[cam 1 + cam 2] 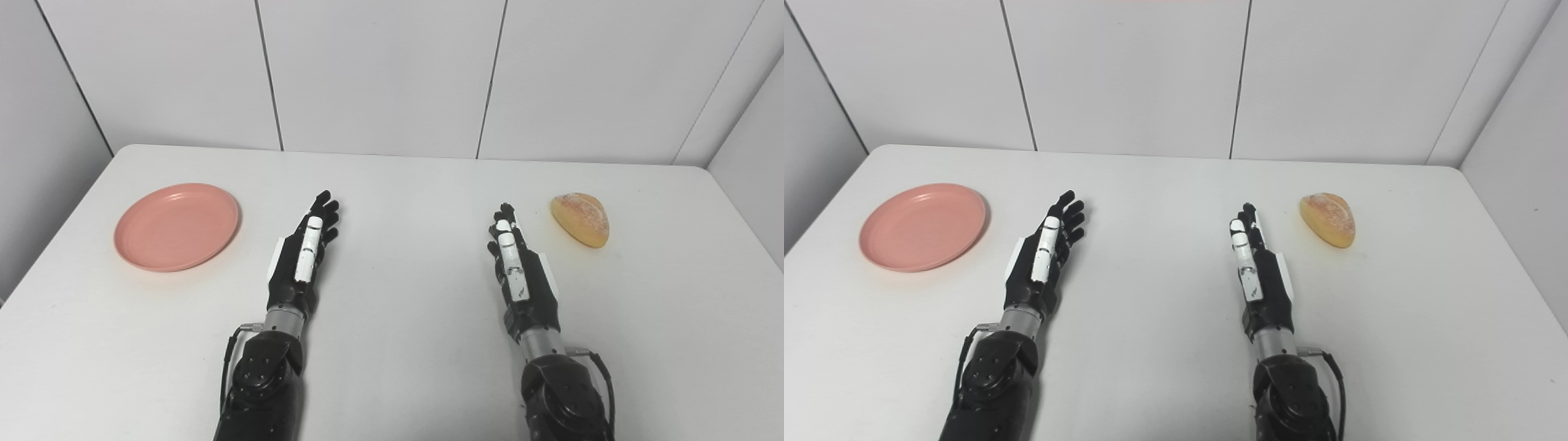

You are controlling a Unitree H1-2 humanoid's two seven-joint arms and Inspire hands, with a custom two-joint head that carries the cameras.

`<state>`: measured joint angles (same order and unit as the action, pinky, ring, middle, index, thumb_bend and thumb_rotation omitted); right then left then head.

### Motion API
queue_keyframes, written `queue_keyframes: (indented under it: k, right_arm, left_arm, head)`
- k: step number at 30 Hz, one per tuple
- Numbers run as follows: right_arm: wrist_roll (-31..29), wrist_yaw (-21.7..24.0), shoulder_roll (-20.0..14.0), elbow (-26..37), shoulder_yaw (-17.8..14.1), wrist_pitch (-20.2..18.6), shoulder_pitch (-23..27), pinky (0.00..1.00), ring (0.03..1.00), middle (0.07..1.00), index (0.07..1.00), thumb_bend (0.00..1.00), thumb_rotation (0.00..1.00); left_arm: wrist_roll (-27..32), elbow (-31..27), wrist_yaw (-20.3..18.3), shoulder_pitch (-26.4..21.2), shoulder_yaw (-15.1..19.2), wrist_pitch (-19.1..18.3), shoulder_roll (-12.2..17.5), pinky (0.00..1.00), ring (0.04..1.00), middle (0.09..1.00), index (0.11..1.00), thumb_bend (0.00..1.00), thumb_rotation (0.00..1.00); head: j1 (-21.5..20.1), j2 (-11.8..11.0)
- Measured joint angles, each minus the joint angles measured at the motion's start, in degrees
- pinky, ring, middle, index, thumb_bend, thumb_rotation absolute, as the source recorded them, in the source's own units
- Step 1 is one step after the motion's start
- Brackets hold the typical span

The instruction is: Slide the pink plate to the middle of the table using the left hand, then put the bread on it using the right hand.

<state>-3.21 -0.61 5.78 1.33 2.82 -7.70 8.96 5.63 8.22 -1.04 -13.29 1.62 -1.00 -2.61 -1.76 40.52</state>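
Lying on the left part of the white table [398, 343], the pink plate [176, 226] sits flat with nothing on it, well away from the table's middle and a little in from the left edge. The bread [580, 218], a golden half-round roll with a pale dusted top, rests on the right part of the table, at about the same depth as the plate and well apart from it.

Between the two things the robot's arms reach forward from the bottom edge. The left hand [306, 248] is stretched out flat over the table to the right of the plate, near it but not touching; its fingers are extended and slightly spread, pointing away and a little to the right, and it holds nothing. The right hand [1255, 263] is likewise held straight out, turned on its edge, its fingers extended close beside one another and pointing towards the far wall; it grips nothing and stands just left of the bread with a clear gap between them. Whether either hand touches the tabletop cannot be told.

Behind the table rises a wall of pale panels [380, 73] divided by thin dark seams, with further panels angling in at both sides.
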Motion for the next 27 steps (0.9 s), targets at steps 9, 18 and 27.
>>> queue_keyframes:
  k: [9,18,27]
  right_arm:
    - [-0.81,-0.10,0.36,3.06,0.56,-1.82,-2.22,1.00,1.000,1.000,1.000,0.51,0.86]
    - [-0.70,-0.06,0.44,1.74,0.70,-1.66,-2.53,1.00,1.000,1.000,1.000,0.55,0.86]
    - [-0.30,-0.15,-0.19,1.22,0.13,-1.67,-0.99,1.00,1.000,1.000,1.000,0.49,0.83]
  left_arm:
    - [-0.03,-4.02,-0.20,3.76,-1.40,-1.33,-0.42,0.96,0.954,0.943,0.910,0.60,0.98]
    - [1.19,-4.04,-1.45,4.04,-2.03,-1.67,-0.04,0.98,0.964,0.950,0.910,0.58,0.97]
    - [1.30,-4.03,-2.42,4.01,-2.18,-1.77,0.44,0.96,0.960,0.948,0.918,0.57,0.99]
  head:
    - [0.00,0.00]
    - [-0.44,0.09]
    - [0.52,-0.52]
